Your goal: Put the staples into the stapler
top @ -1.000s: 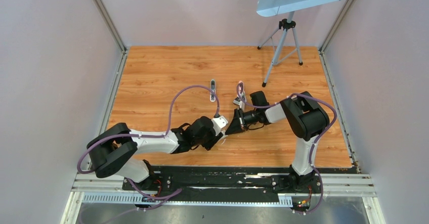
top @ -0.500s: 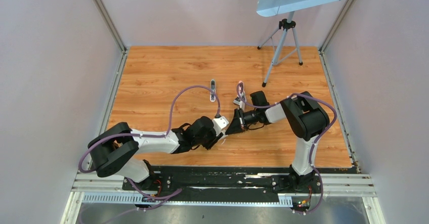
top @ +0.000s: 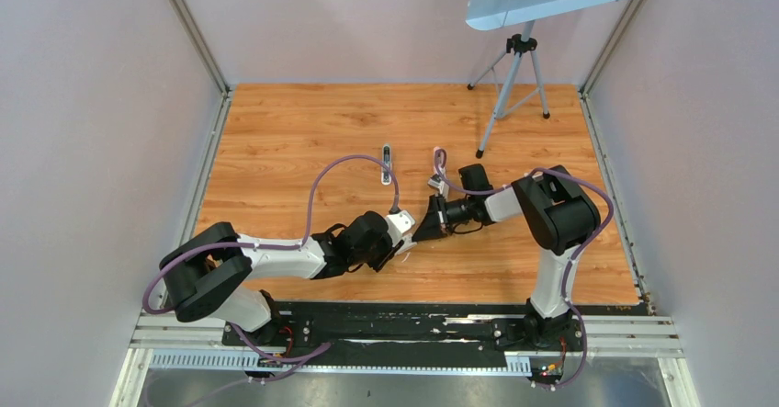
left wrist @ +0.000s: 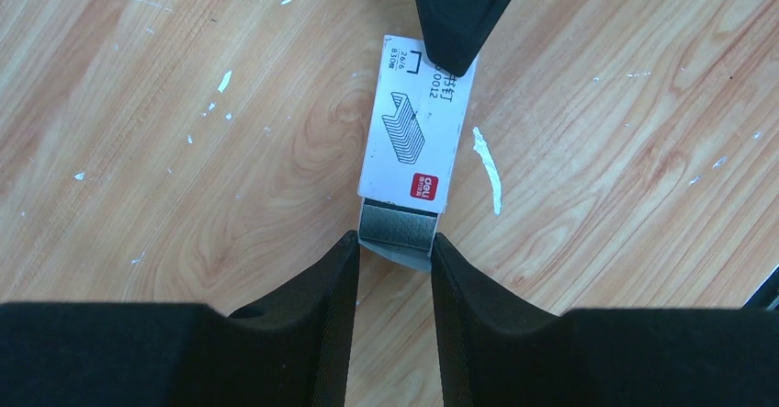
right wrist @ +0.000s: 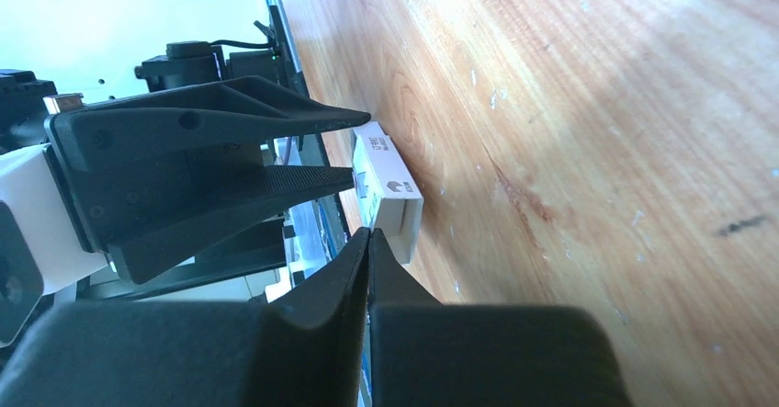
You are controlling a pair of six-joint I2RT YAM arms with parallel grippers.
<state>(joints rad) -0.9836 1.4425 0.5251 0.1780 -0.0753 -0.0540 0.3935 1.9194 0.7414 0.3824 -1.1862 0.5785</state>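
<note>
Left pincer [left wrist: 391, 240] is pinching the staples [left wrist: 397, 226], nearly shut, fingertips touching both sides. Staples are sticking out of the near end of the white box [left wrist: 418, 122], pointing back at that pincer. Box is lying flat on the wood table [left wrist: 165, 150], long axis running away from the pincer, leaning slightly right. Right pincer [left wrist: 453, 53] is fully pinched together, holding nothing, tip pressing on the box's far end. Stapler [top: 387, 163] is lying well beyond both pincers, long axis running near-to-far.
</note>
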